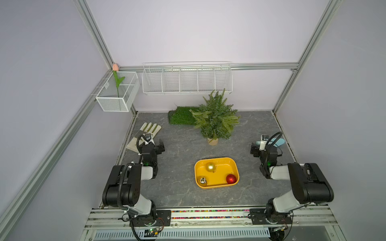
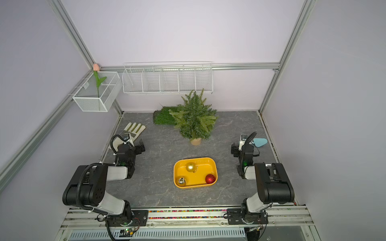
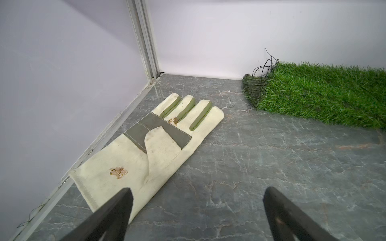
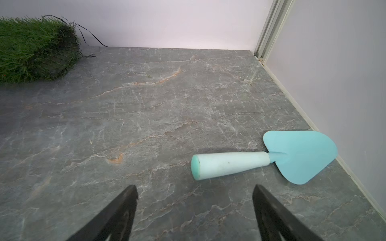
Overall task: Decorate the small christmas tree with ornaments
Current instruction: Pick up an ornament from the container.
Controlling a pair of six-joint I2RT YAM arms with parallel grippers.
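Nothing hung yet: the matte gold bauble (image 1: 210,167), shiny gold bauble (image 1: 202,181) and red bauble (image 1: 231,178), all 3, lie in the yellow tray (image 1: 219,173); the small christmas tree (image 1: 215,121) stands bare beyond it. Left gripper (image 3: 196,192) and right gripper (image 4: 195,188) gape wide, empty, far out at either side

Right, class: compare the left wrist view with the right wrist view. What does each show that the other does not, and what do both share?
Only the left wrist view: a cream and green glove lying flat by the wall, and the left gripper, open and empty.

Only the right wrist view: a light blue trowel lying by the wall, and the right gripper, open and empty.

Both: the green grass mat against the back wall, the grey marbled tabletop and pale walls.
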